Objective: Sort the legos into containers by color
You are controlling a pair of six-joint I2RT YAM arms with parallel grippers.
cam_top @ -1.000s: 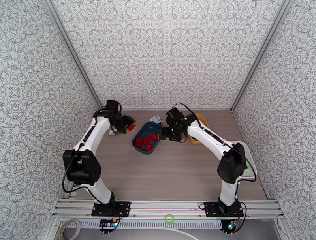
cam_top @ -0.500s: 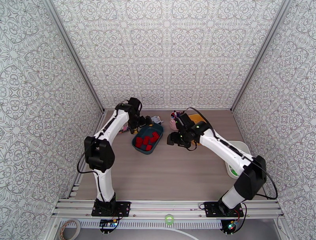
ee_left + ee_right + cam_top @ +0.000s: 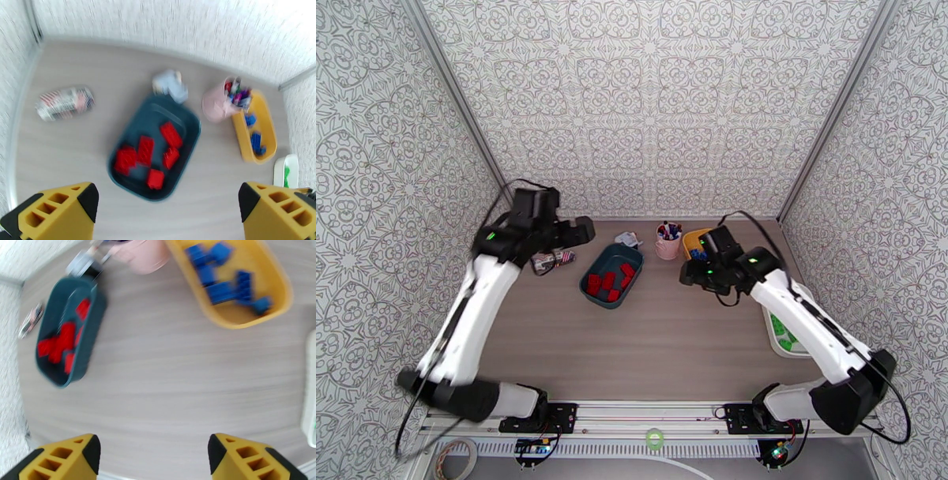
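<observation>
Several red legos point(image 3: 146, 150) lie in the dark teal container point(image 3: 154, 114), which sits mid-table point(image 3: 630, 254). Blue legos point(image 3: 221, 283) fill the yellow container point(image 3: 221, 319) at the back right point(image 3: 687, 238). A green lego point(image 3: 286, 173) rests in the white container point(image 3: 281, 165) by the right edge point(image 3: 774, 335). My left gripper point(image 3: 583, 230) hangs high above the table, left of the teal container, open and empty point(image 3: 166, 221). The right gripper point(image 3: 687, 276) hovers over bare table in front of the yellow container, open with nothing between its fingers point(image 3: 154, 461).
A pink cup of pens point(image 3: 667, 241) stands between the teal and yellow containers. A striped wrapped packet point(image 3: 553, 260) lies at the back left. A small pale blue-and-white object point(image 3: 170, 85) sits just behind the teal container. Patterned walls close in the table.
The left gripper carried a red lego to the teal container, opened, then rose up and back to the left. The right arm swung right from the teal container towards the yellow one, its jaws widening.
</observation>
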